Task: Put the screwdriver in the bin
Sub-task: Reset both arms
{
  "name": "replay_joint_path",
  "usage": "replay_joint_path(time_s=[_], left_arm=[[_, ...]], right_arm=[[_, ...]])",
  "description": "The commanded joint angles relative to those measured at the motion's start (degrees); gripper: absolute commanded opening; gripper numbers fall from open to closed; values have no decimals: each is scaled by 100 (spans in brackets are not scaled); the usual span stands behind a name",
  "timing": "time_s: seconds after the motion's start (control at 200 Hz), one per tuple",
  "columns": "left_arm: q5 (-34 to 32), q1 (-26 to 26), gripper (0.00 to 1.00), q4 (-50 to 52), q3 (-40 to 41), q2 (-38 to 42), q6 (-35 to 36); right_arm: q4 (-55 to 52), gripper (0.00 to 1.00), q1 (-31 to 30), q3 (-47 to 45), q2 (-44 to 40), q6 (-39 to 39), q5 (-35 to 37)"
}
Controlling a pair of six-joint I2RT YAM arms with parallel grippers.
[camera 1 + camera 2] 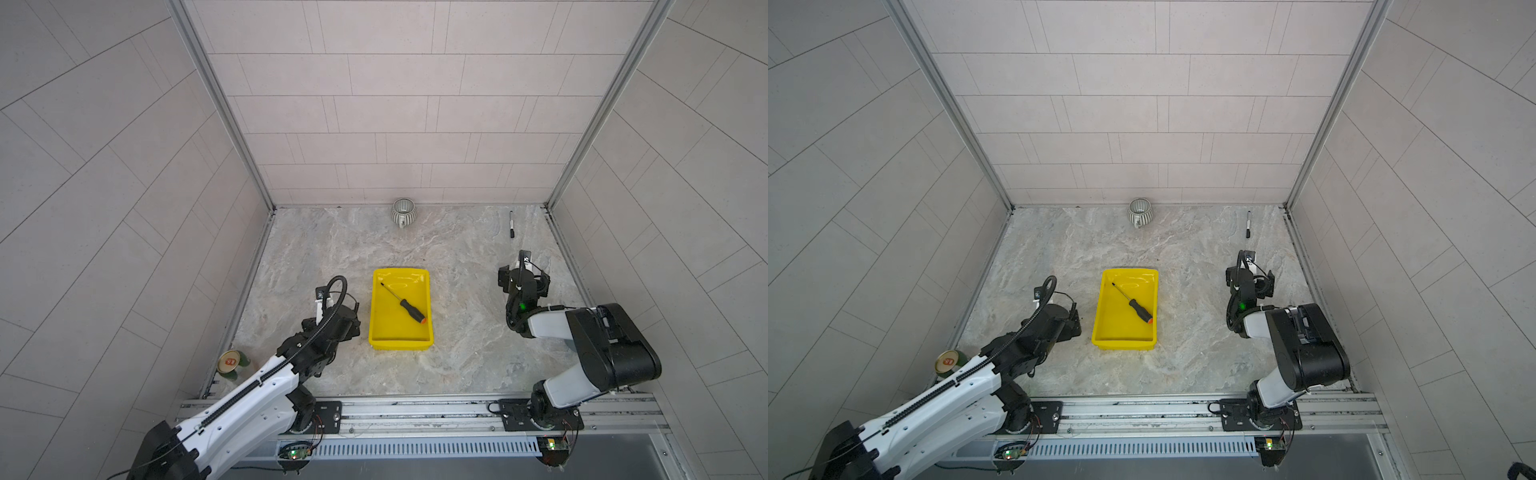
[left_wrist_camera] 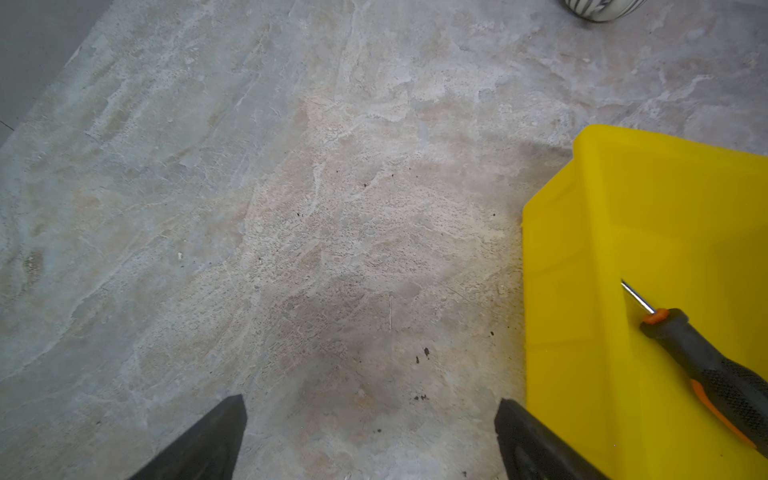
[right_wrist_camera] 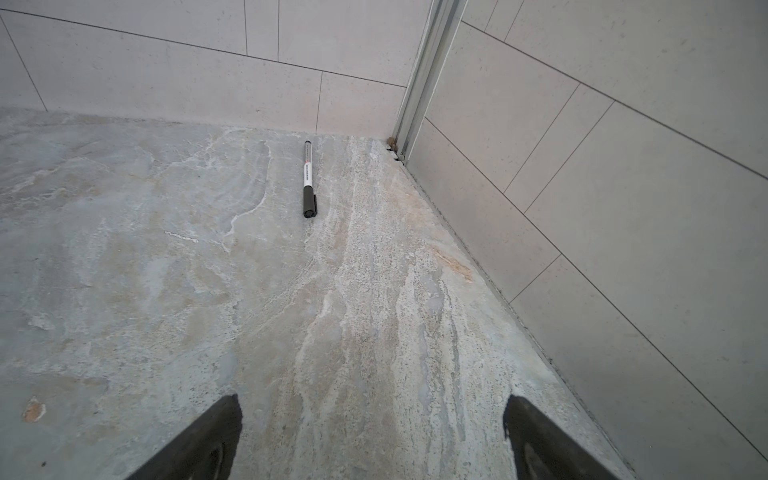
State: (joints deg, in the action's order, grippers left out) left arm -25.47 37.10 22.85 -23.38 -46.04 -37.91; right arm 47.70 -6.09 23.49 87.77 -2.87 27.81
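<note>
While the screwdriver (image 1: 404, 303) lies diagonally inside the yellow bin (image 1: 386, 330) in the middle of the bench (image 1: 465, 266), its handle toward the near right corner, the left hand (image 2: 370, 409) just beside the bin and the right hand (image 3: 372, 409) well off to the right both gape wide, holding nothing.

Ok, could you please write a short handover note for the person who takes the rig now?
The left end effector is open and empty, beside the bin.
The right end effector is open and empty, pointing toward the marker.
The screwdriver lies flat inside the bin, orange cap near its right wall.
Done: placing. Left: nothing seen; perhaps only retract the arms.
</note>
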Motion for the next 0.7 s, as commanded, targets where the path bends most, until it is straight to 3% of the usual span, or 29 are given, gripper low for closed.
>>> replay_joint_path(time_s=[0.0, 0.12, 0.2, 0.405, 0.545, 0.696], left_arm=[[-54, -21, 100, -60, 8, -44, -5], [-54, -22, 100, -190, 37, -138, 41], [34, -22, 100, -365, 63, -226, 219], [165, -22, 100, -769, 70, -287, 941], [-483, -26, 100, -1298, -129, -88, 1754], [-2238, -38, 100, -3046, 92, 12, 2745]], right_arm=[[-2, 99, 18, 18, -6, 46, -485], [1089, 99, 38, -337, 348, 157, -666], [647, 99, 37, -249, 194, 94, -672], [1011, 99, 37, -328, 302, 170, -676], [934, 99, 37, -328, 277, 151, -672], [972, 99, 37, -327, 294, 164, -672]])
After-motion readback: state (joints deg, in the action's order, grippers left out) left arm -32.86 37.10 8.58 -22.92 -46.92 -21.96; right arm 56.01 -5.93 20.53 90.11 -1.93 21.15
